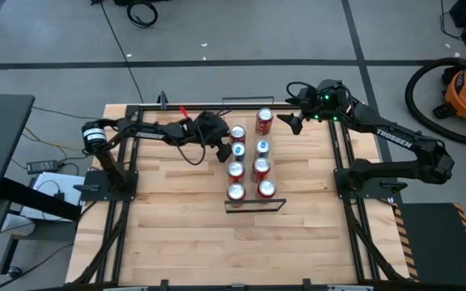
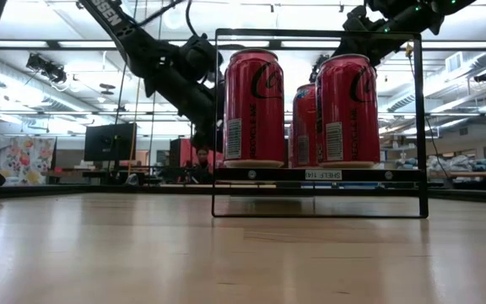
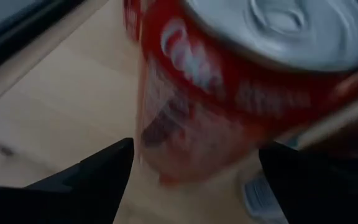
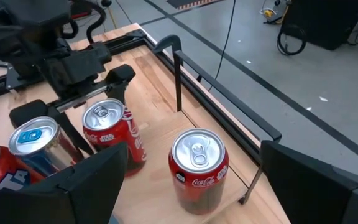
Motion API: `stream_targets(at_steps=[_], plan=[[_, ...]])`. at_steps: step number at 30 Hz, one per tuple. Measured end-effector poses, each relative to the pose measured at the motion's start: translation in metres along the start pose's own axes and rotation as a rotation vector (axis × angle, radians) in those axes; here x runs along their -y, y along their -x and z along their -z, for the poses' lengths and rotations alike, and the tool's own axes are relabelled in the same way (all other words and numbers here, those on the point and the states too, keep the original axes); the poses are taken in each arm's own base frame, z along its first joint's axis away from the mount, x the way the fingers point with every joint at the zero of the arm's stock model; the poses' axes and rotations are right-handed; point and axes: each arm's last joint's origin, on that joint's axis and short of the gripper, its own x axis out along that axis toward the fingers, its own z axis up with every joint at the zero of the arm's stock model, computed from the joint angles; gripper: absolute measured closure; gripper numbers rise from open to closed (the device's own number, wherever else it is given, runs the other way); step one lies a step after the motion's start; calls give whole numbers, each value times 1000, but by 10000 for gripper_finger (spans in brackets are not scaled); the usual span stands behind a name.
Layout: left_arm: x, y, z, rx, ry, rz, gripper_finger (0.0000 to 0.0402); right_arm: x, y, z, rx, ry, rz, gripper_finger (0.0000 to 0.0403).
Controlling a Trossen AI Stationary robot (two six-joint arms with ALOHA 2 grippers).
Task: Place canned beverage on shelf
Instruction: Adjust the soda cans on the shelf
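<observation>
Nearest can: red, upright on the shelf, far-left slot.
Left gripper: jaws released, straddling it; back straight off.
Right gripper: spread, empty, waiting beside far-right can.

"TROSSEN" in white on right arm. Coca-Cola script on red can. Star Wars logo on neighbouring can.

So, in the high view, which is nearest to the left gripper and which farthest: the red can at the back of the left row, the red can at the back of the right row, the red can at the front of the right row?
From the left gripper:
1. Back left red can, right beside it.
2. Back right red can, further right.
3. Front right red can, at the shelf's near end.
</observation>
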Motion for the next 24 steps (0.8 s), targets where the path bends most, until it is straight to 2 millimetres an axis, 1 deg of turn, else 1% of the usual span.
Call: stream_targets(at_steps=[7,15,24], plan=[[-2,-1,-3,38,5,-29,44,0,0,0,-3,-1,-1,28],[-7,-1,-3,47,26,-84,44,0,0,0,-2,-8,-1,28],[-16,1,-5,52,21,-106,44,0,-1,2,-21,-3,-1,28]])
